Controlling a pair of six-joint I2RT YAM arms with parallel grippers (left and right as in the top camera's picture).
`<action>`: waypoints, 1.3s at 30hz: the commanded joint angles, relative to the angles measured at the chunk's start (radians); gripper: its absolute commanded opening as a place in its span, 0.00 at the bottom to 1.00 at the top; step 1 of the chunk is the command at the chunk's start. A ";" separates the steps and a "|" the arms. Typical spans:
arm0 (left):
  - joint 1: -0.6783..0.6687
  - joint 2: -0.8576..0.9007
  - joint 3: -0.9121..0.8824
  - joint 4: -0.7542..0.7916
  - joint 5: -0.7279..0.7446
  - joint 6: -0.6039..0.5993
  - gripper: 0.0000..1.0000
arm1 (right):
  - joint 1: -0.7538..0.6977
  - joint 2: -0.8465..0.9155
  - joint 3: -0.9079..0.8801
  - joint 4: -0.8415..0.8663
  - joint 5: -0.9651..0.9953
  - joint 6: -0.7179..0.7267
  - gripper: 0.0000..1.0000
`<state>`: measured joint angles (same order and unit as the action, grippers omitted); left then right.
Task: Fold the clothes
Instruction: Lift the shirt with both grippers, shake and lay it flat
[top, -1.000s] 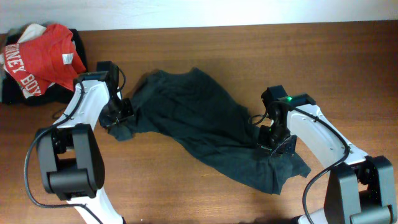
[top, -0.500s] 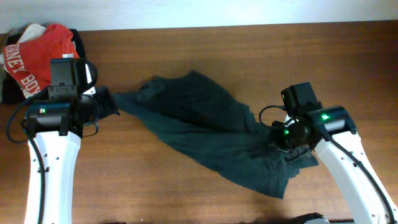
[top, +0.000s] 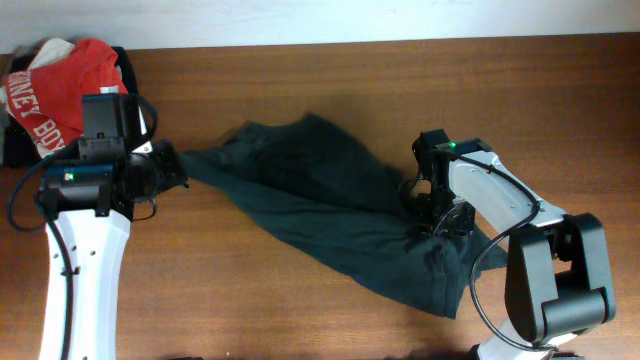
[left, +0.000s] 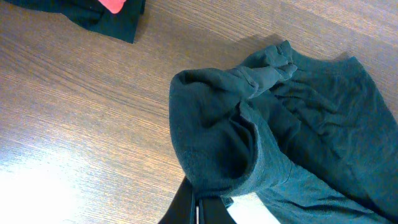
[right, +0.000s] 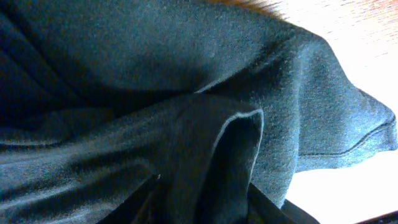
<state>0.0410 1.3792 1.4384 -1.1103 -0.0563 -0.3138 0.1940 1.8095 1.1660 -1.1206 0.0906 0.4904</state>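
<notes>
Brown wood-grain counter (top: 400, 80), pale wall along its far edge.

Item 1: black shirt (top: 320, 200).
- One large garment, plain dark face up, with no lettering showing.
- Lies as a slanted band across the middle of the counter. It runs from near the left edge, at mid depth, toward the near right corner.
- Rumpled and creased along its length, and widest at the right end.
- Handling, as judged: soft, limp knit that is light for its spread. It drapes and bunches with no stiffness to hold a fold line, is not fragile, and is likely to drag on the wood rather than slide.
- Best taken at hems, corners or the thick seamed edge, where a pinch holds several layers. A grip in the middle of the cloth would only gather a lump.

Item 2: left arm, white, along the left edge.
- The left claw (top: 178, 165) is pressed together on the shirt's leftmost bunched tip.
- The left wrist view shows that end rolled over into a thick fold running into the fingers.

Item 3: right arm, white, near the right edge.
- The right claw (top: 440, 215) sits down on the shirt's right end.
- In the right wrist view a hemmed fold lies between fingers set somewhat apart.
- Whether they bite the cloth cannot be told.

Item 4: red shirt (top: 65, 85).
- White lettering, heaped on a dark garment at the far left corner.
- Well apart from the black shirt and no part of the job.
</notes>
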 joint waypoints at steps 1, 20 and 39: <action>0.003 0.003 0.013 0.002 -0.012 -0.010 0.01 | -0.006 -0.006 0.004 0.003 0.022 0.003 0.11; 0.003 -0.441 0.439 -0.077 -0.077 -0.097 0.01 | -0.006 -0.797 0.816 -0.316 0.091 0.011 0.04; 0.003 0.456 0.609 -0.043 -0.113 -0.038 0.01 | -0.371 -0.045 0.975 -0.386 -0.166 -0.180 0.04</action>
<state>0.0399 1.7081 2.2173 -1.1313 -0.1646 -0.3580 -0.1688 1.7824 2.3001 -1.5333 -0.0692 0.3069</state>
